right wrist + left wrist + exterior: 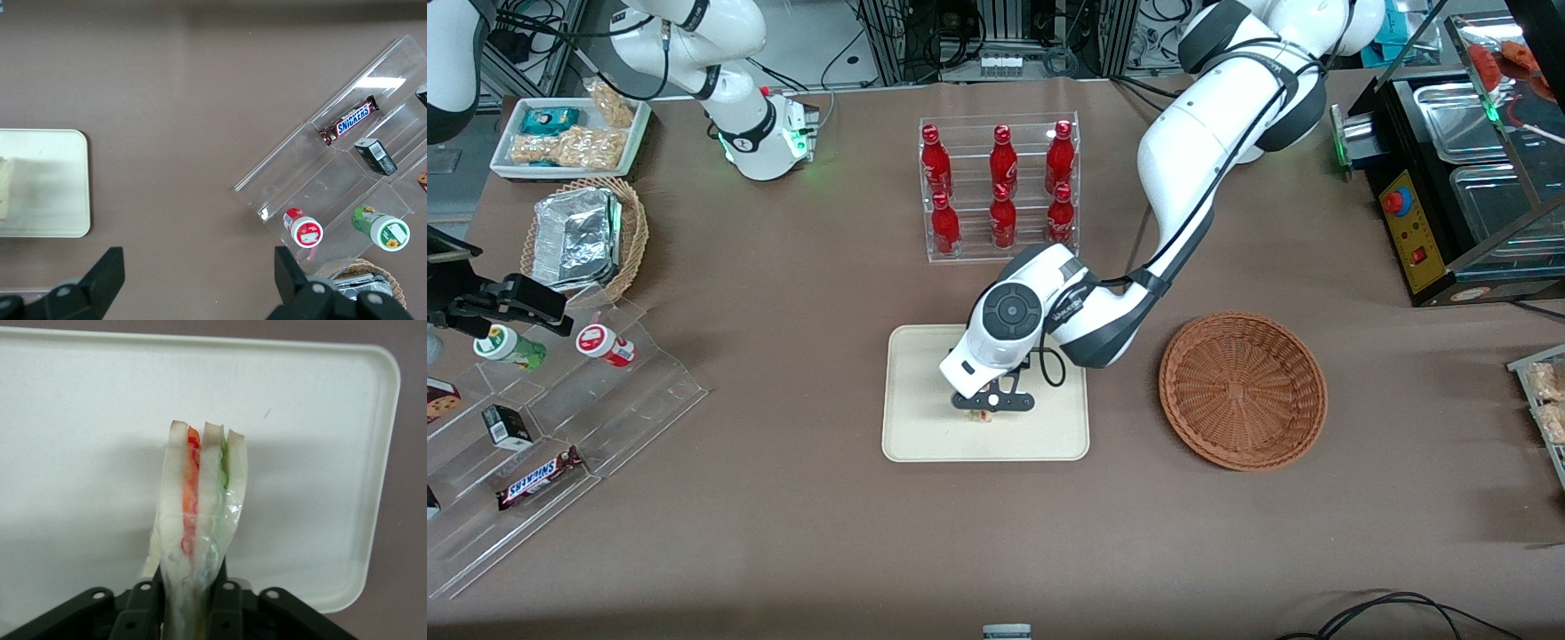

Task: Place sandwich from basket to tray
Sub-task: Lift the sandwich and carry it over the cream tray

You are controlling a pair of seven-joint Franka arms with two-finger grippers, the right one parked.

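My left gripper (989, 411) hangs low over the middle of the cream tray (925, 431), shut on the sandwich (984, 415). In the left wrist view the wrapped sandwich (200, 493) sticks out from between the dark fingers (230, 610), showing pale bread with an orange-red and a green layer against the tray (80, 420). I cannot tell whether it touches the tray. The reddish-brown basket (1243, 388) lies beside the tray toward the working arm's end, with nothing in it. The right wrist view shows the tray (47, 180) with an edge of the sandwich (3, 190).
A clear rack of red bottles (1000, 187) stands farther from the front camera than the tray. A stepped acrylic stand with snacks (543, 418), a tan basket with foil (583, 236) and a white snack tray (569, 138) lie toward the parked arm's end. A black appliance (1449, 204) stands at the working arm's end.
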